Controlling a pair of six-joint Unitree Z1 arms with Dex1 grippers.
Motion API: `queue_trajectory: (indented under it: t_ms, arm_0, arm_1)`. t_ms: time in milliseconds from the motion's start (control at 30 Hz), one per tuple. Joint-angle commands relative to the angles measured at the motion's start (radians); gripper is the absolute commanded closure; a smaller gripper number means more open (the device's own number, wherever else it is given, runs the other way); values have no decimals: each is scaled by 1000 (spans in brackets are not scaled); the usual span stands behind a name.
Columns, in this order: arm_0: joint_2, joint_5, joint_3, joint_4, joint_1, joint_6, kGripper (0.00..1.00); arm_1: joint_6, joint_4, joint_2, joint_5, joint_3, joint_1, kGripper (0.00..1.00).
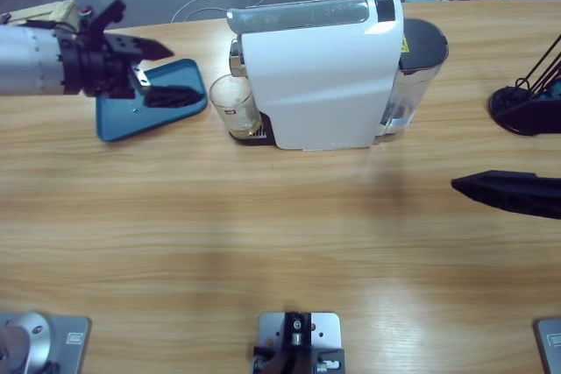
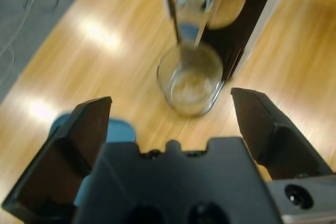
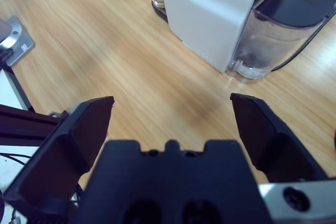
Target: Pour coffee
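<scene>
A clear drinking glass (image 1: 233, 104) stands on the drip tray of the large white coffee machine (image 1: 320, 76), beneath its spout, near the middle of the far edge of the long wooden tabletop (image 1: 263, 234). The coffee (image 1: 244, 130), a shallow layer of light tan-brown liquid, lies in the bottom of this glass; in the left wrist view it shows through the clear wall (image 2: 190, 88). The left end effector (image 1: 151, 72) hangs above the flat blue tray (image 1: 123, 120) toward the far left corner of the tabletop, beside the glass and apart from it, with its two black jaws spread wide and nothing between them. The right end effector (image 3: 173, 109) hangs over bare wood near the right edge of the tabletop, well apart from the machine, its jaws likewise spread wide and holding nothing. A transparent water tank (image 3: 270, 43) sits at the machine's rear
</scene>
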Motion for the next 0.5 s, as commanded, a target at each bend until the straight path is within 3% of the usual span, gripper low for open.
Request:
queue_trajectory:
  t_ms: [33,500]
  arm_0:
    - [142,-159,51,-146,7,20,13]
    - [253,-197,95,-267,7,35,13]
  arm_1:
    - [14,31,53,-12,-30,-7,0]
    - [15,20,87,-12,-21,-7,0]
